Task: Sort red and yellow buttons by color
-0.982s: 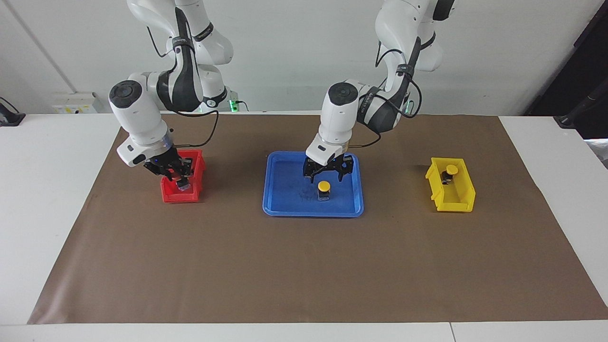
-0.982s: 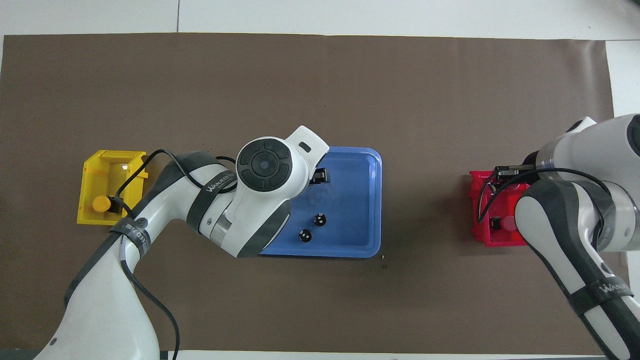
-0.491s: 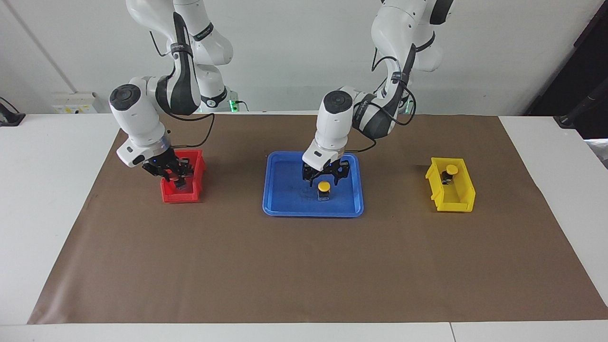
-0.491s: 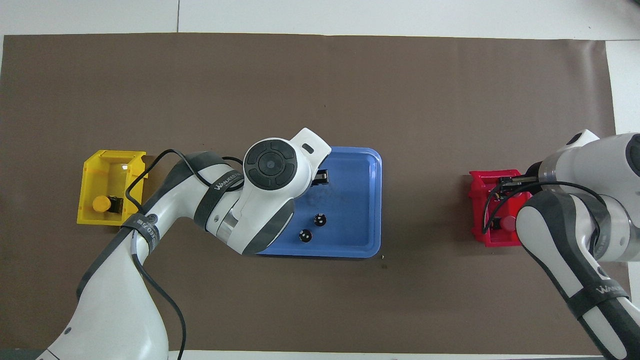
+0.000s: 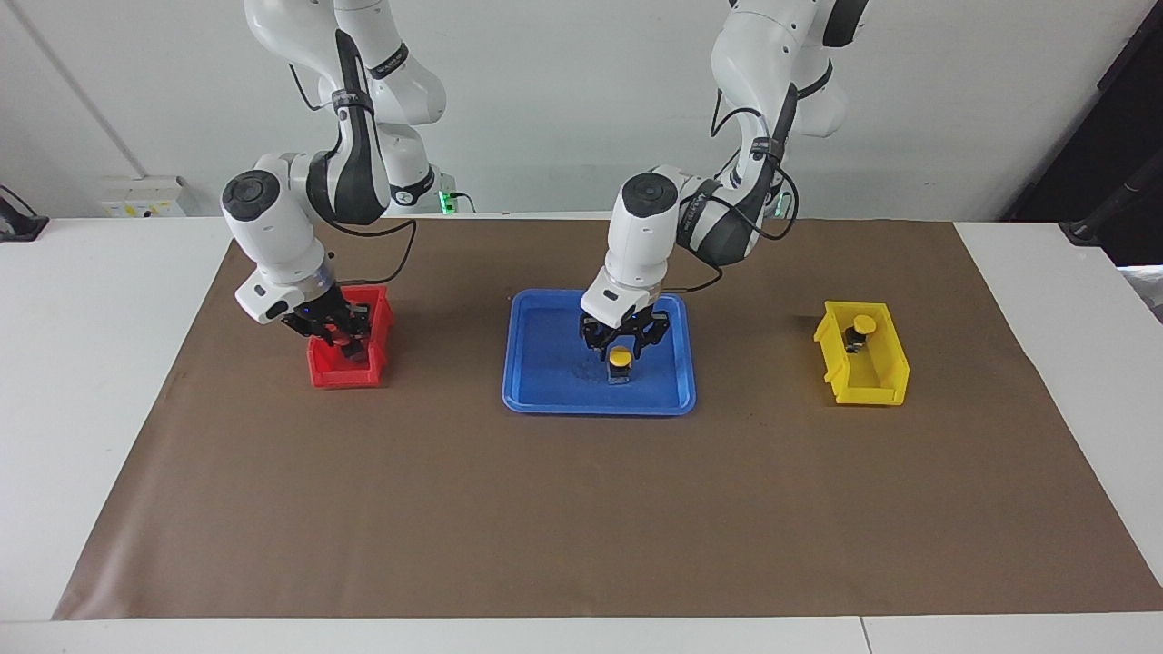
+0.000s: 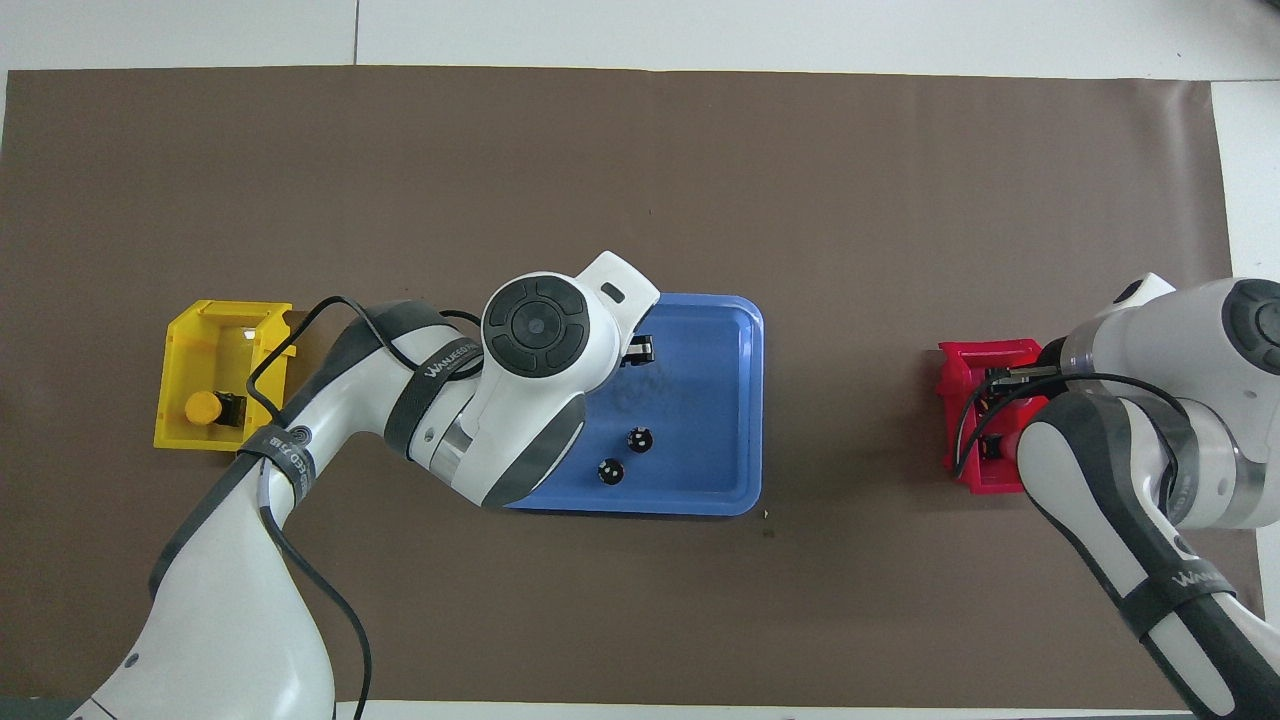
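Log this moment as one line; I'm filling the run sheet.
left gripper: around yellow button on blue tray | right gripper: in red bin

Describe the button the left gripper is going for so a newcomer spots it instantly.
Find the blue tray mid-table, between the red bin and yellow bin. The yellow button stands upright in it, directly under the left gripper. Unlike the tray's two dark capless cylinders, it has a yellow cap.

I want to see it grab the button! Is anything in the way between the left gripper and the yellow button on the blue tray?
Nothing visible is. The left gripper hangs right over the yellow-capped push-button on the blue plastic tray, fingers open either side of the cap.
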Tool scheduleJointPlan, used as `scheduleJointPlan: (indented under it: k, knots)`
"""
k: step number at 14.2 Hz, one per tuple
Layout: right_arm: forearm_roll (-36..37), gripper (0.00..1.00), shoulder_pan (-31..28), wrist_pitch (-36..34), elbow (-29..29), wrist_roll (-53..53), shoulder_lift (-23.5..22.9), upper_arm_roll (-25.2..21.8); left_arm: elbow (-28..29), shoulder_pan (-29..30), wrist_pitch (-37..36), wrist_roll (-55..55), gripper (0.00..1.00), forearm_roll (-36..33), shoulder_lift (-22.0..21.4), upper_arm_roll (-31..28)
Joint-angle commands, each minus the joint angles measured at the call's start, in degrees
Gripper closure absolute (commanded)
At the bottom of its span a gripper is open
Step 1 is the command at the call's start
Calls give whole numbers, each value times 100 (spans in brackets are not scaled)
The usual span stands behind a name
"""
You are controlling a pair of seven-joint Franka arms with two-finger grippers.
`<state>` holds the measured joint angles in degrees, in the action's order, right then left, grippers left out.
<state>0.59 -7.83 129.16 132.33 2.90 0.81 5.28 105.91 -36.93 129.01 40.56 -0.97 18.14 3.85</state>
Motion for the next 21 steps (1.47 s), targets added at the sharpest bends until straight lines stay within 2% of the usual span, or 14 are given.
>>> scheduleJointPlan:
  k: [1, 4, 6, 7, 9, 10, 12, 13, 17, 21]
  knots:
    - [-103, 78, -26, 240, 249, 185, 130, 17, -71, 11, 160, 22, 98, -62, 85, -16]
    - [-112, 72, -17, 504, 469, 185, 200, 17, -254, 11, -163, 92, 99, -9, 102, -33]
    - [-103, 67, -26, 505, 478, 193, 200, 17, -492, 19, -839, 92, 99, -9, -37, -86]
    - [-103, 64, -26, 505, 478, 185, 200, 17, -545, 150, -1190, 92, 99, -9, -264, -95]
    - [-103, 50, -26, 496, 478, 193, 200, 17, -484, 536, -1727, -65, 99, -26, -686, -95]
    - [-103, 47, -26, 478, 470, 219, 200, 17, -449, 782, -1938, -414, 99, -26, -837, -95]
    - [-103, 36, -26, 469, 461, 307, 200, 17, -492, 1335, -2169, -873, 99, -26, -900, -95]
    - [-103, 36, -26, 469, 461, 316, 200, 17, -492, 1669, -2169, -1066, 99, -53, -891, -95]
    - [-103, 36, -26, 382, 373, 325, 192, 17, -510, 3022, -2151, -2980, 99, -62, -943, -95]
    - [-103, 36, -8, -136, -30, 316, 130, 26, -405, 3832, -2073, -4500, 99, -70, -1023, -95]
